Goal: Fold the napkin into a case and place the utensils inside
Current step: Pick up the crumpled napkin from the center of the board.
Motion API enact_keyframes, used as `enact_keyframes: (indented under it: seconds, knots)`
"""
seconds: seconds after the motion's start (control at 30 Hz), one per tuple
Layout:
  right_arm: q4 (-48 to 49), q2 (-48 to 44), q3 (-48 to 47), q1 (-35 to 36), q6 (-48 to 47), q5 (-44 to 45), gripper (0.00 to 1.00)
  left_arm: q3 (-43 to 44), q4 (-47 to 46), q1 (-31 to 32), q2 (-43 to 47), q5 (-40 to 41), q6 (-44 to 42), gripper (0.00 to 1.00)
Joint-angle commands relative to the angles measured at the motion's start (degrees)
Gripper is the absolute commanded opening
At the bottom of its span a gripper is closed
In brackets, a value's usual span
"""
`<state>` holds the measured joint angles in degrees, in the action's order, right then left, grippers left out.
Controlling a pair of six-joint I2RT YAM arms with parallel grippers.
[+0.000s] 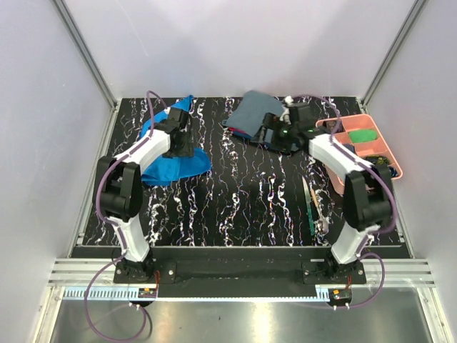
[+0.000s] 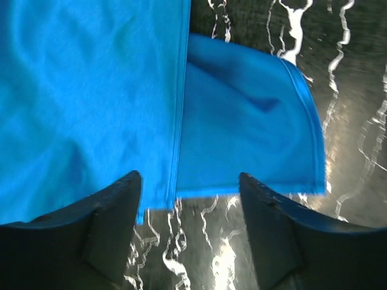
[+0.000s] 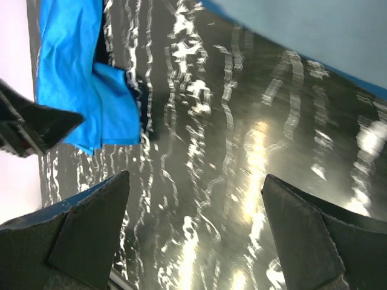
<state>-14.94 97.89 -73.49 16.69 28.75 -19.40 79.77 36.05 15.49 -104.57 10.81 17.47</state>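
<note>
Glossy black worktop with white marble veining (image 1: 243,207), bright glare streaks across it. Plain pale grey-white panel walls (image 1: 243,43) on three sides. Silver aluminium corner posts (image 1: 84,53). Ribbed aluminium rail (image 1: 78,273) along near edge. Shiny steel ledge (image 1: 250,321) below.

No readable text, labels or numbers anywhere.

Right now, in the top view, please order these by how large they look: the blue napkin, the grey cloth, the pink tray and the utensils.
1. napkin and pink tray: they look alike, and both are partly hidden, so no ranking.
2. grey cloth
3. utensils
</note>
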Motion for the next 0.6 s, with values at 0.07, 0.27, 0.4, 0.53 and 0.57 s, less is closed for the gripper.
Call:
enact_keyframes:
  seconds: [0.07, 0.27, 0.4, 0.53, 0.57]
  knots:
    - [5.09, 13.61, -12.96, 6.68, 3.67, -1.08, 0.99, -0.73, 0.51, -0.19, 0.77, 4.04, 0.01, 0.53]
    - [4.57, 23.83, -20.98, 9.67, 8.42, -2.66, 0.81, -6.72, -0.46, -0.10, 1.74, 2.11, 2.39, 0.55]
    - [5.36, 26.74, -22.57, 11.17, 10.97, -3.36, 0.75, -8.22, -0.72, -0.19, -0.10, 2.38, 3.09, 0.57]
    - [7.73, 28.58, -22.04, 12.93, 13.17, -5.12, 0.69, -9.10, -0.81, -0.19, -0.72, 2.73, 3.71, 0.58]
    - [7.91, 29.37, -22.04, 13.63, 13.52, -5.21, 0.67, -9.28, -0.98, -0.19, -0.72, 2.90, 3.53, 0.58]
